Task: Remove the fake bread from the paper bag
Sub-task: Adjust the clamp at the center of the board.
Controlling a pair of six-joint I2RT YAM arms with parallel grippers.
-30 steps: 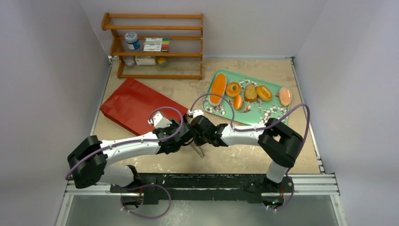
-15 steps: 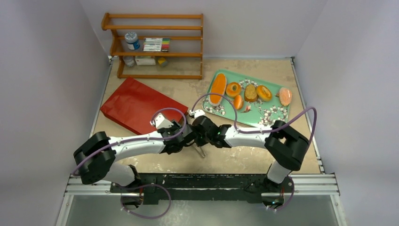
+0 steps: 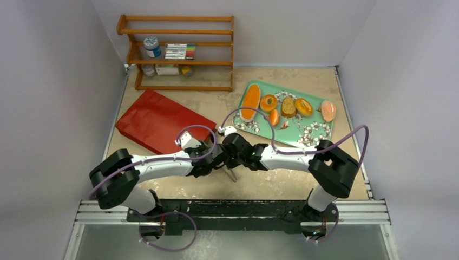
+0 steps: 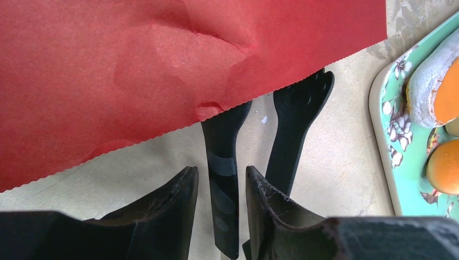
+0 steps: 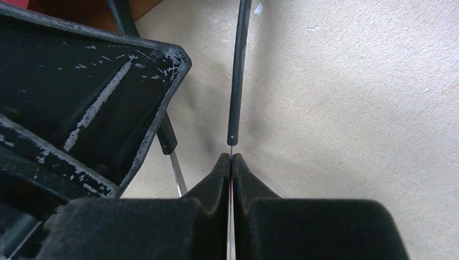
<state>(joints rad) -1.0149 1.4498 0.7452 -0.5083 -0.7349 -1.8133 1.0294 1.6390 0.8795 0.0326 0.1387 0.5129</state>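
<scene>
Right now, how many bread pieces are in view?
6, along the tray: loaf leftmost, then bun, small roll, slice, second bun, end piece rightmost. The bag may hide more.

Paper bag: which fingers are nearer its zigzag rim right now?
Left. The left fingers sit just short of the rim of the paper bag, straddling one arm of the black tongs. The right fingers, shut on the tongs' metal strip, lie beyond them.

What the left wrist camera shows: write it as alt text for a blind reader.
The left gripper straddles one arm of black tongs whose tips reach the zigzag rim of a red paper bag filling the upper frame. At right, a green flowered tray holds orange fake bread.
</scene>
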